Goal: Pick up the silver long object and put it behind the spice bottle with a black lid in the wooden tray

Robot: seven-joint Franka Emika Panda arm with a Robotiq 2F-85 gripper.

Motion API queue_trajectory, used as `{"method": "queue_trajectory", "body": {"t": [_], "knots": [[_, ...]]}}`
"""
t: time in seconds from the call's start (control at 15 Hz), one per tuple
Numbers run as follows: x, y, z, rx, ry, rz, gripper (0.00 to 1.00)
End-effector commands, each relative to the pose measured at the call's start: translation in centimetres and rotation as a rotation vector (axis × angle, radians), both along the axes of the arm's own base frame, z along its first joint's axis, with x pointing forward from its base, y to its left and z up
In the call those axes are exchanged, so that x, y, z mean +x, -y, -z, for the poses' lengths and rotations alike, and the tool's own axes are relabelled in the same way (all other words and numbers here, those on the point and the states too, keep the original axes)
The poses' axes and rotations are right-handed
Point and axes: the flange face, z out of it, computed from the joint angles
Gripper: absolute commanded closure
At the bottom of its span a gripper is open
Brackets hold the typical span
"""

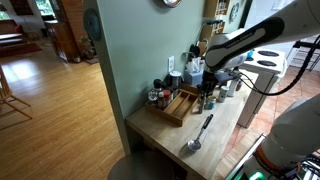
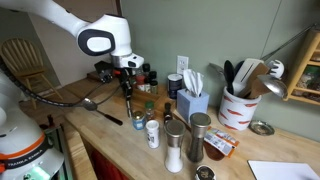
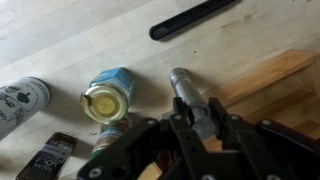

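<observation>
You find the wooden tray [image 1: 181, 104] on the counter [image 1: 155, 128]. The silver long object [image 1: 201, 132] is held between the gripper's jaws, above the counter. The gripper [image 1: 207, 88] hangs near the tray.

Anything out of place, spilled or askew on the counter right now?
Nothing looks spilled or broken. The shiny long-handled metal spoon lies loose on the wooden counter, outside the shallow wooden tray, while the gripper hangs above the small bottles beside that tray.
</observation>
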Motion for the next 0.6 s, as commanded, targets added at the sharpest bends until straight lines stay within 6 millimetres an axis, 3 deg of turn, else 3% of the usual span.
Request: {"method": "queue_trajectory", "body": {"t": [0.0,0.27,0.53], "knots": [[-0.7,0.3,-0.4,-0.033,0.000,0.023,0.93],[-1.2,0.2,-4.0,-0.085,-0.008,0.026,0.93],[-2.0,-0.3,-9.5,-0.088,-0.017,0.002,0.93]]}}
